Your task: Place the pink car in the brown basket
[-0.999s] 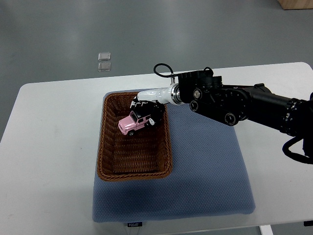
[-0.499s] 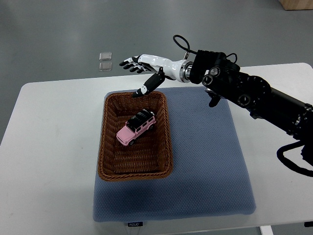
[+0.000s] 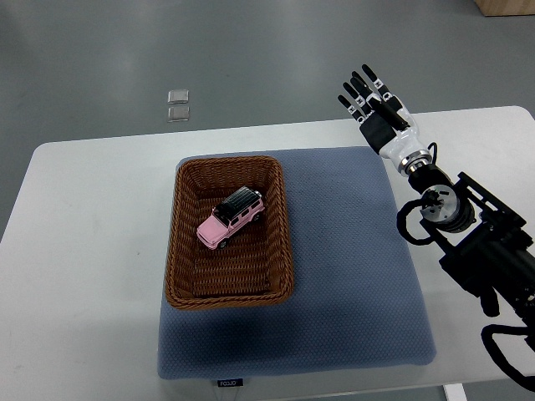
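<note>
Right robot hand (image 3: 380,117) up over the far edge of the table (image 3: 92,242), fingers (image 3: 361,88) straight and spread apart, holding nothing. Black arm (image 3: 481,251) coming in from the right edge, wrist cable looped just below the robot hand. Pink car (image 3: 231,218) well to the left of the robot hand and nearer the camera, lying inside the brown basket (image 3: 185,280), apart from the fingers. Car sitting diagonally on the basket floor, black roof up, in the far half of the basket, clear of the walls. Basket resting on the left part of the blue mat (image 3: 351,292), mat spread on the white table. Mat surface directly below and left of the robot hand bare. Two small clear squares (image 3: 177,104) on the grey floor beyond the table, far left of the robot hand. Left arm not seen.
</note>
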Motion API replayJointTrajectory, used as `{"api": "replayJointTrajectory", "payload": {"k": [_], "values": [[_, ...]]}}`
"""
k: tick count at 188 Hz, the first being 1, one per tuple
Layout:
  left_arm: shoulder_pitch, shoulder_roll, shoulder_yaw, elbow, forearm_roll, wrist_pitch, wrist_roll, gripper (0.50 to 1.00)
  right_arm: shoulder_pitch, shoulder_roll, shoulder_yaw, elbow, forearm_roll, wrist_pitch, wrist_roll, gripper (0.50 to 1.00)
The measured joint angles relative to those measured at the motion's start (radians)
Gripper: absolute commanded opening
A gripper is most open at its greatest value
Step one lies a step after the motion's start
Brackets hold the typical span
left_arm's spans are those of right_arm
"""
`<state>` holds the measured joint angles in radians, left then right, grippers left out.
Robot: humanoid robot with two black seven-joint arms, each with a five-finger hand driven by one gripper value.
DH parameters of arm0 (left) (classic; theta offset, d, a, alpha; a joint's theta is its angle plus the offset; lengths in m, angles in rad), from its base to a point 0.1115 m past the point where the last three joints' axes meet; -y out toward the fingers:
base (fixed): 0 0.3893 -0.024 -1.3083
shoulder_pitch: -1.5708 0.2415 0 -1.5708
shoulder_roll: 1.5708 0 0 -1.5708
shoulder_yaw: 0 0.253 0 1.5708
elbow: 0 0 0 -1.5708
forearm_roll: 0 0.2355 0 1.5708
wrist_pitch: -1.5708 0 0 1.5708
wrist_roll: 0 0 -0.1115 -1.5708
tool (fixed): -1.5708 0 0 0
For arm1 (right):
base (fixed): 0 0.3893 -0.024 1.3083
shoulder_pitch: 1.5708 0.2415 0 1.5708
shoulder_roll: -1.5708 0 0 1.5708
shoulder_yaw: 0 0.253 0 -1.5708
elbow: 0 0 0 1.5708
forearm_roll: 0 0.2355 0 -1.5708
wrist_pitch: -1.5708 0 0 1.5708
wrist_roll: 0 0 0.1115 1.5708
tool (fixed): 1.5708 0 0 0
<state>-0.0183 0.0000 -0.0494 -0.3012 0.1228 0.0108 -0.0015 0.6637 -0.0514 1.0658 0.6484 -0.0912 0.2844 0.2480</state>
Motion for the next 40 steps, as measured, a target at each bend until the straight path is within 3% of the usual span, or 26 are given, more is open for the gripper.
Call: {"api": "replayJointTrajectory", "payload": {"k": [40], "values": [[0.0, 0.0, 0.0, -0.001, 0.0, 0.0, 0.0, 1.0, -0.007, 0.002, 0.0, -0.05, 0.04, 0.005, 0.005, 0.907]]}}
